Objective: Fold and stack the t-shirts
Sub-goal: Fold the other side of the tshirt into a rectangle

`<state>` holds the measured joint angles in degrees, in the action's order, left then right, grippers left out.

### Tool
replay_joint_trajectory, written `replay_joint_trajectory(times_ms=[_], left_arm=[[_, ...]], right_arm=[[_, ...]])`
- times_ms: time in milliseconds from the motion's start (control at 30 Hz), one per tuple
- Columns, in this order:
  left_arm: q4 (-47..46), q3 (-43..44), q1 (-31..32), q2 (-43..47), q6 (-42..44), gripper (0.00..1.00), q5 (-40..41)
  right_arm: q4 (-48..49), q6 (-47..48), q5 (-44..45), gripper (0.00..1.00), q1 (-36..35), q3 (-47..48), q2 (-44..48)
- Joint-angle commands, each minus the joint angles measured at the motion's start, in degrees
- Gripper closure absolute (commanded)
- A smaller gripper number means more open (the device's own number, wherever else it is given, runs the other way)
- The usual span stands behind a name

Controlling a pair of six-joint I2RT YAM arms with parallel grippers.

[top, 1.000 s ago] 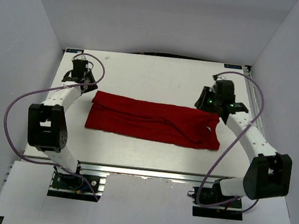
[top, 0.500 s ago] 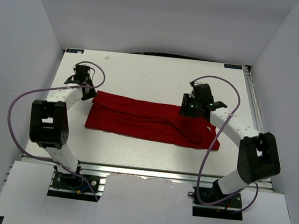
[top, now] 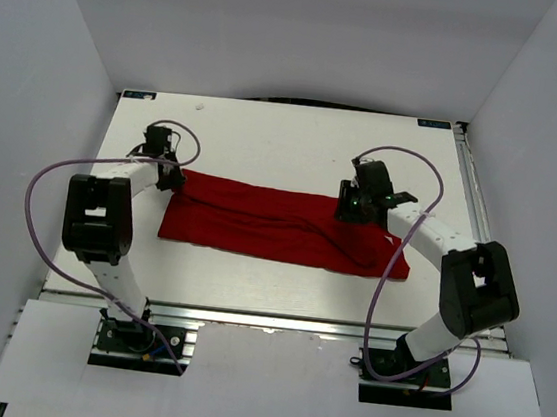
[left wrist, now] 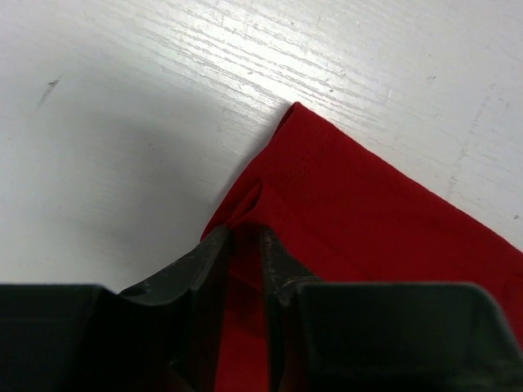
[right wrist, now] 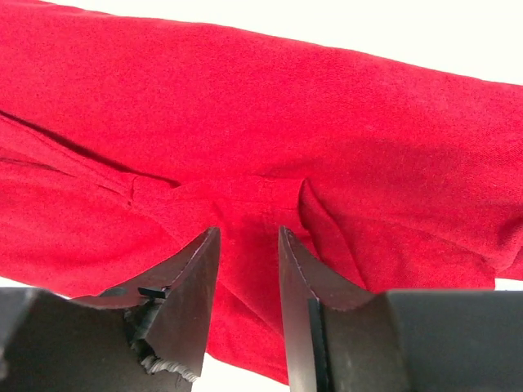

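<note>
Both arms have reached inward, left gripper point(left wrist: 245, 245) closing on the t-shirt and right gripper point(right wrist: 245, 245) still open above it.

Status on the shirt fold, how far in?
Done: the red t-shirt lies folded lengthwise into a long strip on the table. In hand: the left gripper is closing on the strip's far left corner, and the right gripper is still open above a fabric ridge toward its right end. Left: crosswise folds into a compact square, then stacking.

A white table point(top: 297, 135) with a faintly streaked, wood-grain surface carries the scene. Directly on it lies one red t-shirt point(top: 276, 226), folded into a long band running left to right across the middle.
</note>
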<state>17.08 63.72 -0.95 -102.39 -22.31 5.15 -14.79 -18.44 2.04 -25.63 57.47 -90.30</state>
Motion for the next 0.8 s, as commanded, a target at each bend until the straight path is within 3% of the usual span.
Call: replay_joint_trajectory(times_ms=[0, 33, 67, 133, 300, 367, 500, 767], left_arm=[[-1.4, 1.2, 0.0, -1.1, 0.3, 0.68, -1.5], [-1.3, 1.2, 0.0, -1.4, 0.6, 0.71, -1.5], [-1.4, 1.2, 0.0, -1.8, 0.7, 0.85, -1.5], [-1.3, 0.9, 0.0, -2.1, 0.9, 1.00, -1.5], [-1.6, -0.5, 0.0, -0.2, 1.6, 1.00, -1.4], [-1.6, -1.3, 0.0, 0.9, 1.8, 1.00, -0.9], [-1.5, -1.8, 0.0, 3.7, 2.4, 1.00, -0.5], [0.4, -0.4, 0.0, 6.6, 3.5, 1.00, -0.4]], right_arm=[[1.9, 0.2, 1.8, 0.58, -0.3, 0.3, -1.0], [1.9, 0.3, 2.1, 0.58, -0.3, 0.4, -1.8], [2.0, 0.3, 2.2, 0.58, -0.3, 0.5, -2.1], [2.4, 0.3, 2.5, 0.58, -0.3, 0.5, -2.9], [5.6, -0.3, 3.4, 0.58, -0.2, 0.1, -4.3], [6.0, -0.4, 3.3, 0.66, -0.3, 0.8, -5.1], [5.2, -1.4, 5.0, 0.69, -0.3, 1.7, -5.9], [3.9, -0.5, 10.9, 0.66, -0.3, 3.1, -7.3]])
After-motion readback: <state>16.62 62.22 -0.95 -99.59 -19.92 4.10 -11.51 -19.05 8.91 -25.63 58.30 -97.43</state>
